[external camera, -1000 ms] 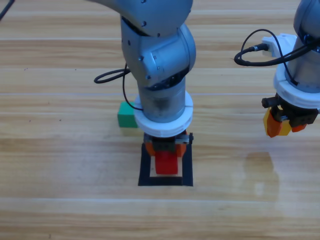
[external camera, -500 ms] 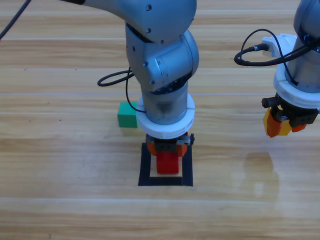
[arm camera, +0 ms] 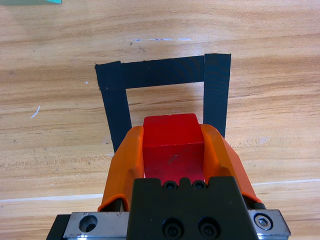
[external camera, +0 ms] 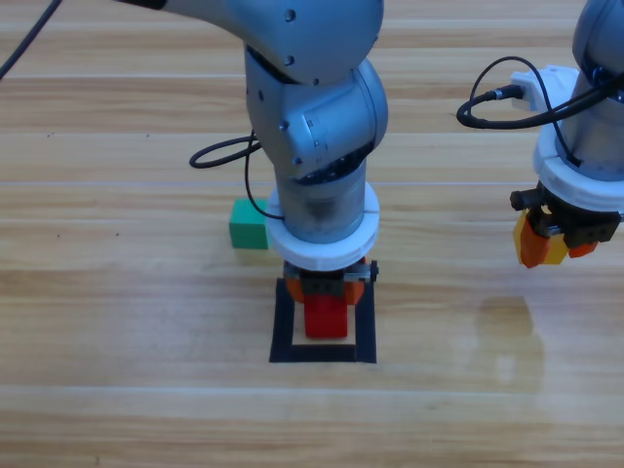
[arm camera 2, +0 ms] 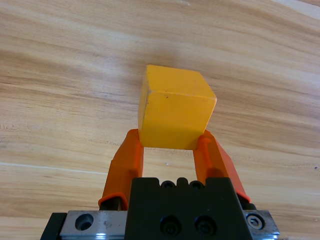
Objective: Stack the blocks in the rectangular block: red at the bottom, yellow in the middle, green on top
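Observation:
The red cube (external camera: pixel 325 318) (arm camera: pixel 172 146) sits between the orange jaws of my left gripper (external camera: pixel 326 298) (arm camera: pixel 173 145), which is shut on it inside the black tape rectangle (external camera: pixel 283 331) (arm camera: pixel 150 73) at the table's middle. My right gripper (external camera: pixel 552 242) (arm camera 2: pixel 172 142) hangs above the table at the right, shut on the yellow cube (external camera: pixel 554 250) (arm camera 2: pixel 174 107). The green cube (external camera: pixel 248 224) rests on the wood just left of the left arm, behind the rectangle; a sliver of it shows at the top left corner of the left wrist view (arm camera: pixel 30 1).
The left arm's grey body (external camera: pixel 312 117) stands over the rectangle's far side and hides part of it. Black cables (external camera: pixel 219 151) loop beside each arm. Bare wood lies between the two arms and toward the front edge.
The left arm's upper body shifted slightly to the right a second ago and has held still since. The red cube, the right gripper and the yellow cube have not moved.

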